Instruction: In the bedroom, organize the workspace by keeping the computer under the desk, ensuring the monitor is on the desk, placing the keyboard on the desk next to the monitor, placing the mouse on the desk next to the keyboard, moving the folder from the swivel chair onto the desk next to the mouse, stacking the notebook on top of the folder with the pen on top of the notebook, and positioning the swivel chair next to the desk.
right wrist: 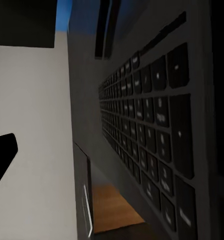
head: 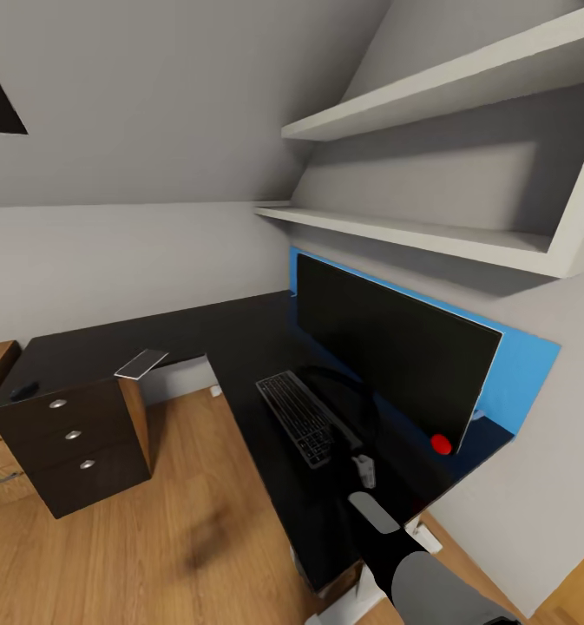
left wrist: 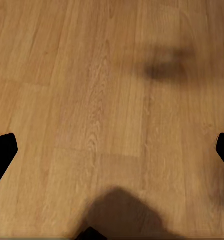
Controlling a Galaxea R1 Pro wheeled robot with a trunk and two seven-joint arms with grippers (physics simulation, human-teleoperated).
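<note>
Pale sloped walls, white shelves [head: 465, 95], wooden floor [head: 153, 538], dark drawers [head: 70, 447].

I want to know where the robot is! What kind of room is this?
Probably a home study corner under a sloped ceiling: a dark desk holding a monitor and keyboard, a drawer unit, and wall shelves above.

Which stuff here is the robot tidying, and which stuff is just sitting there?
For the job: monitor, keyboard, desk.

Just sitting there: red ball, drawer unit, wall shelves, blue board.
</note>
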